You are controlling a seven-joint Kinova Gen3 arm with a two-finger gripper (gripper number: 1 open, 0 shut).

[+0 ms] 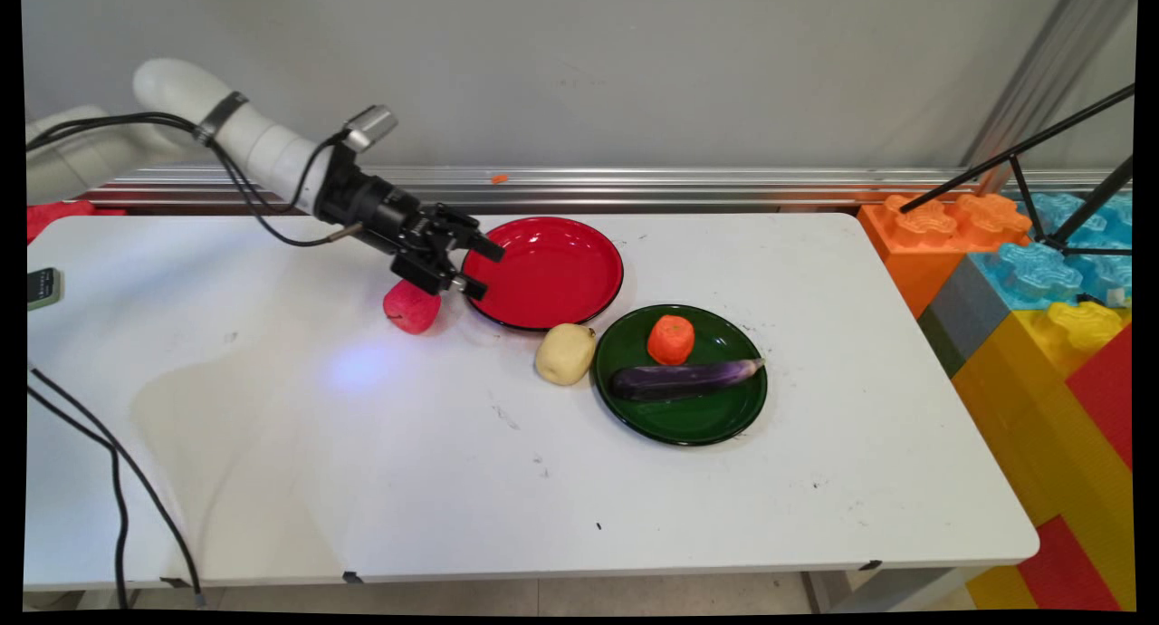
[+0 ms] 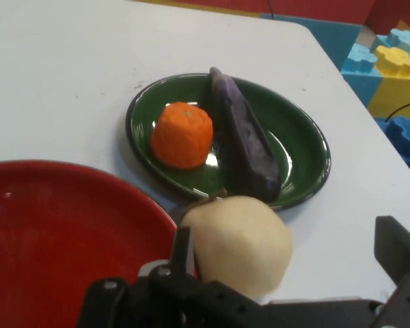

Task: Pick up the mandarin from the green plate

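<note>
Presently the pincer is seen released and empty at the red plate's near rim, just beside a red apple on the desk. The apple is judged light, rigid and smooth, best gripped across its middle. Bright foam blocks are stacked alongside the matte white desk.

A red plate, a green plate, an orange fruit, a purple eggplant, a seemingly cream-coloured pear.
</note>
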